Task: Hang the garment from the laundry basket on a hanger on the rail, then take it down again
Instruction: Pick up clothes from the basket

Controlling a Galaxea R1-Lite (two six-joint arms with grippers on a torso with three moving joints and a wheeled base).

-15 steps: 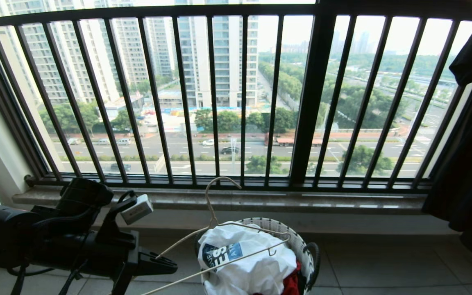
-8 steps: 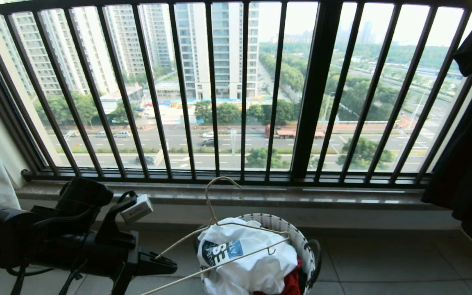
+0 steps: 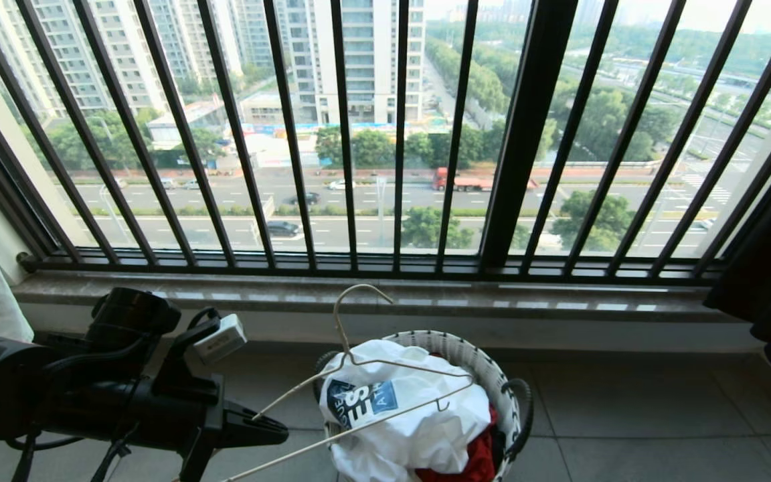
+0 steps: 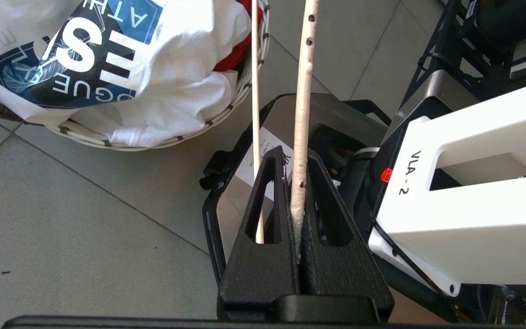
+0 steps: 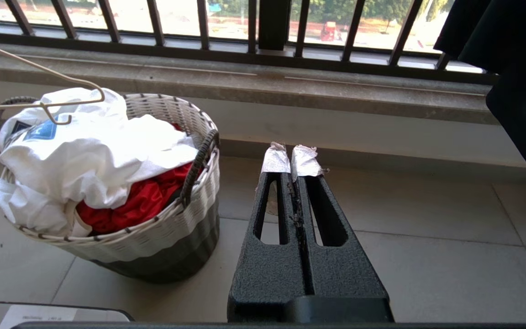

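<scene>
T-shirt (image 3: 405,418) sits lower centre in the basket (image 3: 502,385), right of the left pincer (image 4: 296,160) clamped on the hanger (image 3: 359,365); right pincer (image 5: 294,160) is closed, empty.

The white T-shirt (image 4: 167,82) in the laundry basket (image 4: 226,109) carried a dark blue emblem (image 4: 69,50) with white lettering. In the left wrist view the letters stood upside down: a large "ES", a smaller row "ATHE" beside it, and a small row ending in "GUE". In the head view the large "ES", a small "ATH" and a small "GUE" could be made out on the same emblem. A white robot part (image 4: 464,183) bore the black marking "VLA - 2". A paper label (image 4: 256,164) on the robot base had print too small to read.
</scene>
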